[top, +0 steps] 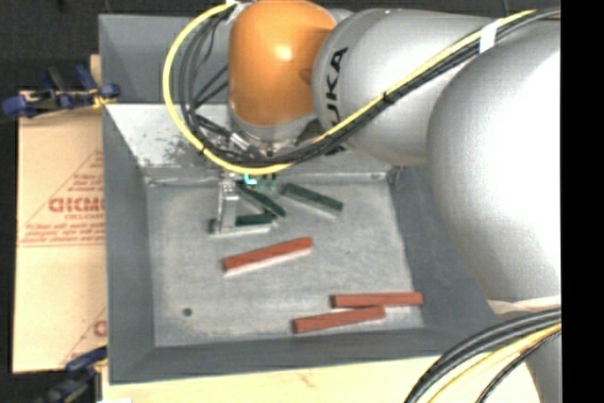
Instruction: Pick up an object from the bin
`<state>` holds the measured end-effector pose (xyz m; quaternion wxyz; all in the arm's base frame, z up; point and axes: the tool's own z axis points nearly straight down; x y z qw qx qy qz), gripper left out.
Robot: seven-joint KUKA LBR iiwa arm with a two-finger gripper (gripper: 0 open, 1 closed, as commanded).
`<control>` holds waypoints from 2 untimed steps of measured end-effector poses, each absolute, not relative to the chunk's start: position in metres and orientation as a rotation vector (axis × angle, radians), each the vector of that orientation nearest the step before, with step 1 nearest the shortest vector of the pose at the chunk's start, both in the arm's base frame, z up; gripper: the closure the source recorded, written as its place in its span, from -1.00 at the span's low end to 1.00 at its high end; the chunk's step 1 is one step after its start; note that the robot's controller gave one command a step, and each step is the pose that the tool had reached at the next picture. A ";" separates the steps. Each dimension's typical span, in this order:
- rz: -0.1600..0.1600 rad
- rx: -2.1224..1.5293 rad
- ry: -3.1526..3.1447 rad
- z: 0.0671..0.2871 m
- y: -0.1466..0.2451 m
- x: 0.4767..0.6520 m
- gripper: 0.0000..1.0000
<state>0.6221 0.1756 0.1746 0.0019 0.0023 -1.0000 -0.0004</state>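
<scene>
Item: a small cluster of dark green flat sticks [267, 203], thin and straight, lying crossed over one another at the back of the grey metal bin [127, 250], near its middle, directly beneath my hand [226, 208]. Hand state: I cannot tell whether it is spread or pressed together, as my orange wrist cover [274, 57] sits over most of it, and I cannot confirm that anything is pinched. Handling, by judgement: each stick looks light, stiff and fairly smooth, unlikely to bend or break. They lie flat on the bin floor and offer little edge, so I would take one across its narrow width, near mid-length, to stop it swinging. Being crossed, neighbours may lift or pivot with it. Other stock: one reddish-brown flat stick [267, 257] lies alone in the middle of the floor, well clear of the rest and probably the easier pick. A pair of reddish-brown sticks [376, 300] lies close together by the front right corner. Markings: the letters "KUKA" on my silver arm [406, 99], partly covered. I read no label or writing on any stick.
</scene>
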 end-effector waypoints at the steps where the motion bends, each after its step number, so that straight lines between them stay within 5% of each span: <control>1: 0.004 0.095 -3.136 0.072 0.121 0.601 -1.00; 2: -0.003 0.093 -3.147 0.079 0.124 0.605 1.00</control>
